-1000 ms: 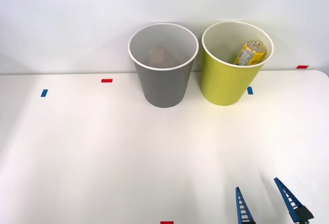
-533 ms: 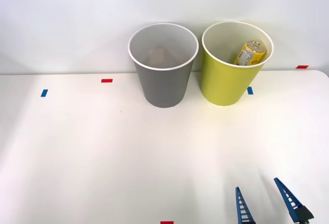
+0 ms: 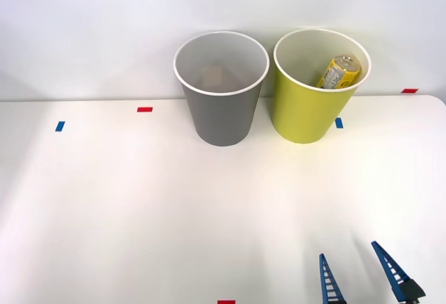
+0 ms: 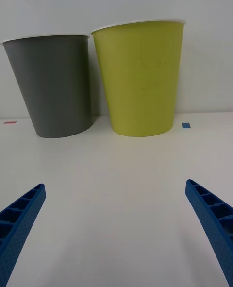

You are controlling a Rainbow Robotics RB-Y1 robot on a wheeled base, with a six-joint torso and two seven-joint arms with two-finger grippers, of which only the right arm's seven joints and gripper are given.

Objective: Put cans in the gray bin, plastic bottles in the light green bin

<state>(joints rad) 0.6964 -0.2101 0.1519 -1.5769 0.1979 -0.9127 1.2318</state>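
The right end effector (image 3: 359,272) is hovering released and empty over the near right of the white desk (image 3: 139,206) in the front view, its two blue fingers (image 3: 329,283) spread apart. Two bins are standing side by side at the desk's far edge, against the wall: one gray bin (image 3: 221,88) on the left, one light green bin (image 3: 313,91) on the right. One can (image 3: 339,72) is leaning tilted inside the light green bin.

From the right wrist, the end effector (image 4: 116,228) is sitting wide open, facing both bins: the gray bin (image 4: 53,88) and the light green bin (image 4: 141,78), standing just beside each other.
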